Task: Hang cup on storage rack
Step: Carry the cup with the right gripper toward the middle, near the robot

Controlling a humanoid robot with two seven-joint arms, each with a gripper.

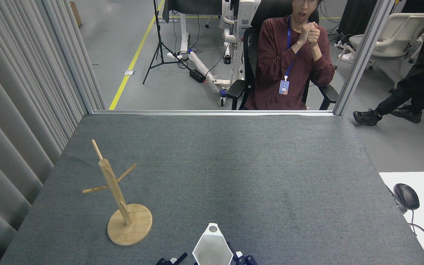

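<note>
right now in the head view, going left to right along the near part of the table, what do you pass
wooden rack → left gripper → white cup → right gripper, just past the cup → computer mouse on the white desk beyond the table's right edge

The cup (212, 250) is white, with flat sides and a six-sided rim; its open mouth faces up at us, and we can see right down inside; a little tab handle with a round hole (a small dark dot) points away toward the far side; the cup sits low at the near edge, partly cut off. The storage rack (118, 195) is pale wood; a leaning post with thin pegs stands on a round base, off to the cup's left, well apart.
</note>
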